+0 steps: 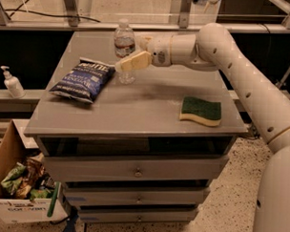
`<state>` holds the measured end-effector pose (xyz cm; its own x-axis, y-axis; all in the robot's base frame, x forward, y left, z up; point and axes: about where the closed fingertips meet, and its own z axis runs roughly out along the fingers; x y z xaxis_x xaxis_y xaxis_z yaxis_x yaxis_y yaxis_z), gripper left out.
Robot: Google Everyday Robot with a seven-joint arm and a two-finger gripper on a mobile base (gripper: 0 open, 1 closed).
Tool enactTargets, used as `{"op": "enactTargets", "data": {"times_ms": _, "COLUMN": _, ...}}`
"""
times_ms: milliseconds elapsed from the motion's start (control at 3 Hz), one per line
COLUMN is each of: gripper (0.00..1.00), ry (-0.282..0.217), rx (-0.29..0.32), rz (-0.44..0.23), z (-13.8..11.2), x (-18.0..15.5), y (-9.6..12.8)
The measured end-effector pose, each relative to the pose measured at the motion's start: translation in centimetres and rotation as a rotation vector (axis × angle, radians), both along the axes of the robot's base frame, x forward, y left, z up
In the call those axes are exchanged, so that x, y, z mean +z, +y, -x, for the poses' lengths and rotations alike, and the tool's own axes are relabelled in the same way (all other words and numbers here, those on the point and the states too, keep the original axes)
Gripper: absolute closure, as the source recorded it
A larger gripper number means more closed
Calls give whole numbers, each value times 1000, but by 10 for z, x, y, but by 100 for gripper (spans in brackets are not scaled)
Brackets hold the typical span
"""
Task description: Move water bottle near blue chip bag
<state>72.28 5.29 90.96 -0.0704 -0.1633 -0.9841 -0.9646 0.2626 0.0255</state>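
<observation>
The water bottle [124, 44], clear with a white cap and pale label, stands upright on the grey table [135, 113] toward the back left. The blue chip bag [83, 79], dark navy with white lettering, lies just left of it, almost touching. My gripper [128, 54] reaches in from the right and straddles the bottle. Its near beige finger [133, 61] crosses in front of the bottle's lower half, spread away from it. The far finger is faintly visible just right of the bottle's upper part. The gripper is open.
A green and yellow sponge [201, 111] lies on the table's right side. A white pump dispenser bottle [12, 83] stands on a ledge to the left. A cardboard box [18, 190] of snack packets sits on the floor, lower left. Drawers are below the tabletop.
</observation>
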Motion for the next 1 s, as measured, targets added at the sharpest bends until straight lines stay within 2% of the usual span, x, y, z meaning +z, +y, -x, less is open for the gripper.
{"op": "enactTargets", "data": {"times_ms": 333, "gripper": 0, "ry": -8, "rx": -41, "rz": 13, "z": -9, "x": 0, "y": -21}}
{"op": "enactTargets", "data": {"times_ms": 1000, "gripper": 0, "ry": -36, "rx": -186, "rz": 79, "z": -35, "x": 1, "y": -109}}
